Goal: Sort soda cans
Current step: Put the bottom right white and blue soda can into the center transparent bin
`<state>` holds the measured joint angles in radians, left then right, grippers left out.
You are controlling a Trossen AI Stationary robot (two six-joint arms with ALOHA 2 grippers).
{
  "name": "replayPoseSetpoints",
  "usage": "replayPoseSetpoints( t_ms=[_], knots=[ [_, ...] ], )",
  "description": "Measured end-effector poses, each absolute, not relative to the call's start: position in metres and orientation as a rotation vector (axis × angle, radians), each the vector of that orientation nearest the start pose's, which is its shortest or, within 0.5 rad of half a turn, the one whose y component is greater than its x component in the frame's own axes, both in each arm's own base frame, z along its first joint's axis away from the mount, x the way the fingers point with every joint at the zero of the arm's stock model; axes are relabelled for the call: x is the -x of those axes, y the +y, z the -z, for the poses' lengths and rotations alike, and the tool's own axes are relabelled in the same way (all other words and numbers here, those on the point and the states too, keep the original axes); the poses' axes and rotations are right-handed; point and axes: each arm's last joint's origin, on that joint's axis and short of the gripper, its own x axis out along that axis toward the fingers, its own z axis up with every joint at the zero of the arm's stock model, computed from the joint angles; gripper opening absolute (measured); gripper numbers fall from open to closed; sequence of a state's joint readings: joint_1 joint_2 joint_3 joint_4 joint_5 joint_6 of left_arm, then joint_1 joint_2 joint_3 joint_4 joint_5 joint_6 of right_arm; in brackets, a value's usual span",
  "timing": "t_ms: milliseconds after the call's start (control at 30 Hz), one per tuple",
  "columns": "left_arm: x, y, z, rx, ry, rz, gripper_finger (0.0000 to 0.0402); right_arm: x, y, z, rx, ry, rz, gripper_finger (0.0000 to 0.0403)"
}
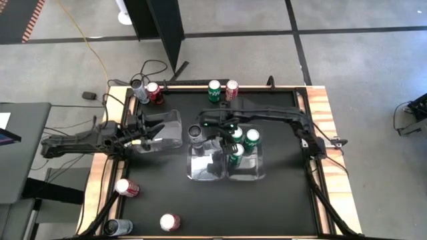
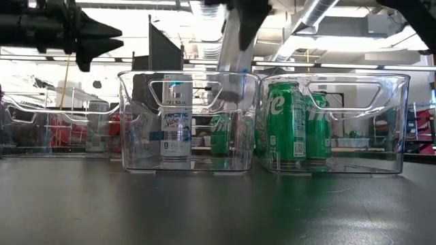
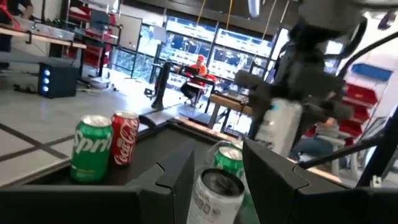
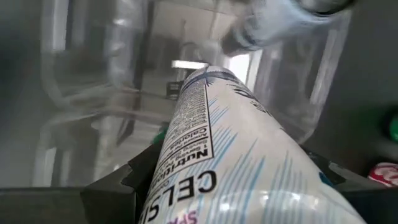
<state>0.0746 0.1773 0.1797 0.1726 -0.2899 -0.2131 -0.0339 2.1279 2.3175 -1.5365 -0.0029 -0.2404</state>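
Three clear bins stand mid-table. The middle bin [image 1: 200,170] holds an upright white can [image 2: 176,116]. The right bin [image 1: 257,172] holds three green cans [image 2: 285,122]. My right gripper [image 1: 223,128] hangs over the middle bin's far part, shut on a white-and-blue can [image 4: 211,143]. My left gripper [image 1: 157,131] is above the left bin [image 1: 172,120], pointing level toward the table's right, open and with nothing in it [image 3: 217,168]. Other cans stand loose on the table. My right gripper pinches the white can's side wall [image 4: 158,171] between its two fingers, one on each side. The fingers come from above, pointing steeply down, and the can lies lengthwise along them. It hangs slightly tilted, clear of everything, its lower end [image 2: 234,88] near the middle bin's rim.
A green can [image 1: 213,90] and a red can [image 1: 231,89] stand at the far edge. A silver can [image 1: 138,87] and a red one [image 1: 155,92] are at the far left. Near the front left are two red cans [image 1: 127,188] [image 1: 170,222] and a dark can [image 1: 119,227].
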Motion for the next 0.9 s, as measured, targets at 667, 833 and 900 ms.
replayPoseSetpoints(
  t_ms=[667, 833, 900],
  knots=[
    [-0.143, 0.021, -0.265, 0.042, -0.014, -0.360, 0.0132, -0.446, -0.051, -0.281, 0.178, 1.422, -0.123, 0.0262],
    [-0.145, 0.021, -0.264, 0.021, 0.008, -0.359, 0.0132, -0.449, -0.065, -0.270, 0.162, 1.446, -0.104, 0.0262],
    [-0.144, 0.021, -0.264, 0.021, 0.013, -0.360, 0.0132, -0.451, -0.071, -0.266, 0.153, 1.445, -0.093, 0.0262]
  ],
)
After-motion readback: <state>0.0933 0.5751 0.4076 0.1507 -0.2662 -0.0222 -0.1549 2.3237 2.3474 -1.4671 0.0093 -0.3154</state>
